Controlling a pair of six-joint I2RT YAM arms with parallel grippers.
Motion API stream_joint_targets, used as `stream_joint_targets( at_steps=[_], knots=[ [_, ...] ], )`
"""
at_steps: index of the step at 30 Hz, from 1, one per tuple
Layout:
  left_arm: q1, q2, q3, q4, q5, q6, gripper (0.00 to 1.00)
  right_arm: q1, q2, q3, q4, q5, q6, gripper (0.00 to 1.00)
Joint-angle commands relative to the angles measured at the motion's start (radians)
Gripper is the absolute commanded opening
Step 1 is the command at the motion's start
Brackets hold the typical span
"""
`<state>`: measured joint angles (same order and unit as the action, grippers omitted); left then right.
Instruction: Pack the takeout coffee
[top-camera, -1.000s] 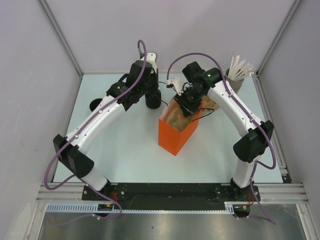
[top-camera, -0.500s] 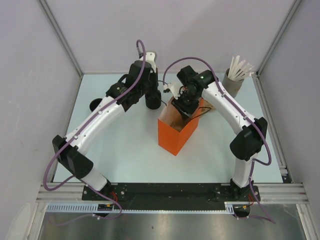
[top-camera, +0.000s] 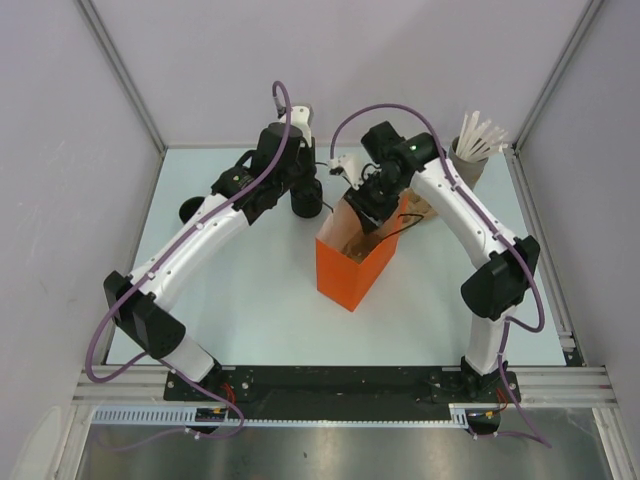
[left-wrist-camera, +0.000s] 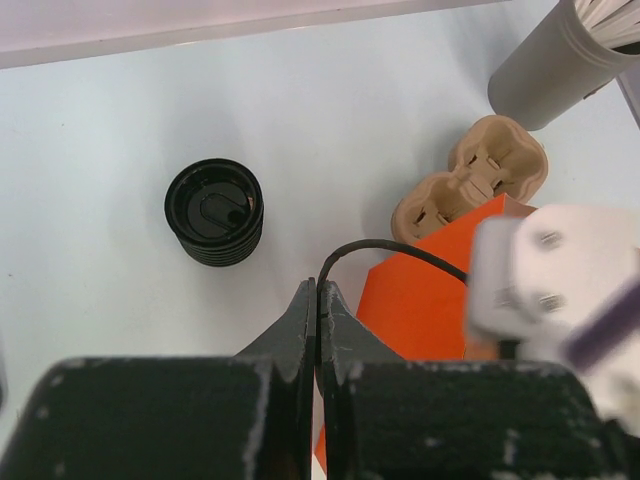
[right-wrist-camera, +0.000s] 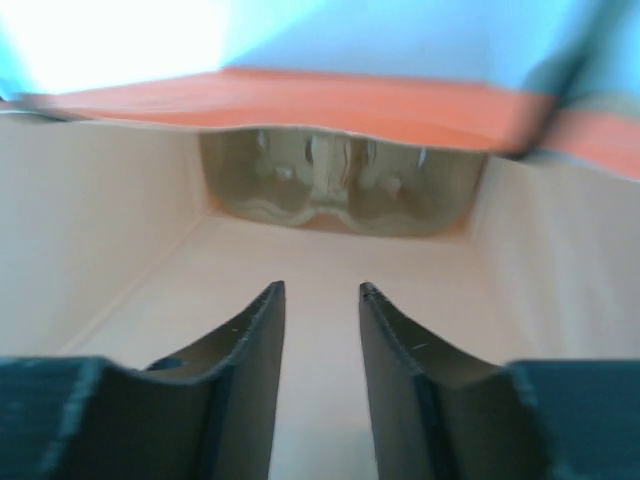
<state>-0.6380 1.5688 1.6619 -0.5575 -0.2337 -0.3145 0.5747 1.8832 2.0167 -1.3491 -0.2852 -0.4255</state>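
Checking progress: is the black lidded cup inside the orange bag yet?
No, the black lidded cup stands on the table beside the orange bag.

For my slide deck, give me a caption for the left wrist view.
Left gripper shut, black cup standing ahead on the table, orange bag to its right.

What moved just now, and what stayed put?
The right claw, open, shifted a little left over the bag. The brown shape seen in the bag's mouth is gone from there; a tray lies at the bottom. The left claw, shut, the cup and the bag stayed put.
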Motion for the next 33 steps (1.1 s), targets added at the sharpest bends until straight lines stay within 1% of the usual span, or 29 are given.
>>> stream_joint_targets(
  at_steps=[1,4,5,8,12,18,19,25,32,33],
  knots=[
    [0.001,-0.049,-0.011,0.045,-0.001,0.002,0.00,-0.058,-0.071,0.143,-0.068,-0.164,-0.039,0.43],
    [0.001,-0.055,-0.022,0.051,0.007,0.011,0.00,-0.087,-0.078,0.204,-0.071,-0.242,-0.044,0.47],
    [0.001,-0.058,-0.028,0.057,0.007,0.014,0.00,-0.088,-0.079,0.212,-0.068,-0.261,-0.045,0.51],
    [0.003,-0.064,-0.036,0.061,0.014,0.022,0.00,-0.090,-0.079,0.238,-0.065,-0.273,-0.041,0.57],
    [0.001,-0.066,-0.040,0.068,0.027,0.028,0.00,-0.088,-0.079,0.266,-0.073,-0.282,-0.042,0.60],
    [0.001,-0.058,-0.039,0.076,0.053,0.037,0.00,-0.114,-0.117,0.295,-0.073,-0.345,-0.064,0.71],
    [0.001,-0.058,-0.040,0.076,0.056,0.038,0.00,-0.122,-0.125,0.295,-0.067,-0.368,-0.070,0.75],
    [0.001,-0.058,-0.040,0.076,0.073,0.045,0.00,-0.165,-0.222,0.260,0.004,-0.404,-0.096,0.85],
    [0.001,-0.056,-0.042,0.079,0.094,0.045,0.00,-0.180,-0.300,0.195,0.070,-0.405,-0.105,0.88],
    [0.001,-0.058,-0.042,0.079,0.100,0.045,0.00,-0.185,-0.309,0.189,0.080,-0.405,-0.107,0.89]
  ],
)
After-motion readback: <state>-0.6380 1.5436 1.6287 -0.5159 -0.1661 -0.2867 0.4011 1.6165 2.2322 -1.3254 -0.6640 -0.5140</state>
